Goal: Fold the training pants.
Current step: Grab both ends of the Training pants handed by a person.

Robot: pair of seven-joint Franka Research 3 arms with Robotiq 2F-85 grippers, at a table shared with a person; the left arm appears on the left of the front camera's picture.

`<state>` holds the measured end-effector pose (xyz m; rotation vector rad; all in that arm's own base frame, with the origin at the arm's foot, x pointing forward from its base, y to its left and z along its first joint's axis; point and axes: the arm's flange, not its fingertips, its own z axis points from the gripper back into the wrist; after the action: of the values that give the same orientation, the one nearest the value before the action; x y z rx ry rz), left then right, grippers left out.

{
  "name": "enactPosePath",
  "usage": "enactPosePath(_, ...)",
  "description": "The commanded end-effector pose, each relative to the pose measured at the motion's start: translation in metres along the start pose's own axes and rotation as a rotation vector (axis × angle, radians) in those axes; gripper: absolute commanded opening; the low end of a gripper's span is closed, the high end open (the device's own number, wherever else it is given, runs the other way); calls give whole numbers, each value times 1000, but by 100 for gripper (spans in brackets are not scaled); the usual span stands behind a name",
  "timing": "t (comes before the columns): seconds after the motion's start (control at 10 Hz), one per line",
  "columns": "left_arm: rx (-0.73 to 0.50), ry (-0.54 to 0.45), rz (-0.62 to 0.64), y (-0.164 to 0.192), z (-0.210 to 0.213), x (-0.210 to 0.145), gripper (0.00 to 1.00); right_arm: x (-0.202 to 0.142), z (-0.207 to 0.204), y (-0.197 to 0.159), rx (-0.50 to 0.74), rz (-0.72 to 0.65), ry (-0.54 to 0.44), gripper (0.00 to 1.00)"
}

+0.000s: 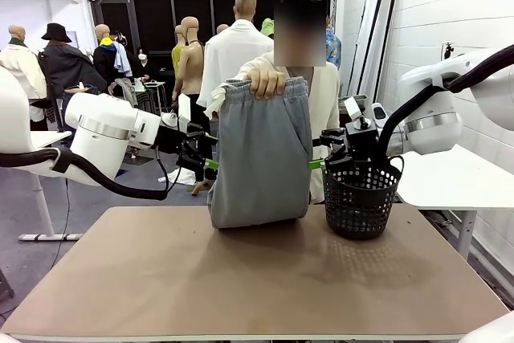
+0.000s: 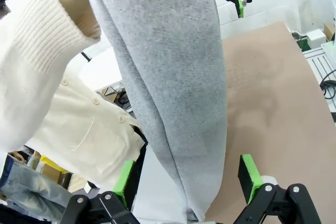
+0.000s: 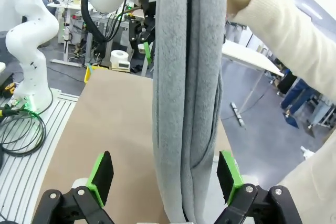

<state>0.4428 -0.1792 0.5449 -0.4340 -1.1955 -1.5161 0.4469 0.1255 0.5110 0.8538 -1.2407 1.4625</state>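
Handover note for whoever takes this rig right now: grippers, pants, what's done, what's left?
Left gripper: jaws open, straddling one side edge of the training pants, not closed on it.
Right gripper: jaws open, straddling the opposite edge.
Pants: hanging by the waistband from the person's hand, lower end at the table, beside the black basket.
Done: both grippers are near the side edges, still moving.
Left: grip, lay flat, fold.

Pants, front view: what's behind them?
The person, holding them up by the top with one hand; the pants hide most of the torso.
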Motion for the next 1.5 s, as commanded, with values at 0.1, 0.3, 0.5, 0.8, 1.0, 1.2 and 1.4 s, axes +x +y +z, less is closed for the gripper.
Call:
enactPosePath(0.1, -53, -71, 111, 9, -1, 7, 100, 6, -4, -2, -17, 45, -48, 100)
enactPosePath(0.3, -62, -85, 142, 10, 2, 6, 100, 6, -5, -2, -31, 69, -1, 100)
enactPosePath(0.5, -53, -58, 96, 3, 0, 6, 100, 6, -3, 0, -1, 27, -13, 100)
enactPosePath(0.8, -65, -63, 110, 3, 0, 6, 100, 5, -2, -1, -5, 33, -7, 100)
enactPosePath(1.0, -55, -120, 88, 6, 0, 26, 100, 21, -11, -6, -5, 39, -40, 100)
enactPosePath(1.2, -55, -138, 96, 7, 0, 35, 100, 31, -14, -9, -11, 51, -68, 100)
enactPosePath(1.4, -55, -142, 109, 7, -1, 40, 100, 43, -14, -12, 5, 48, -108, 100)
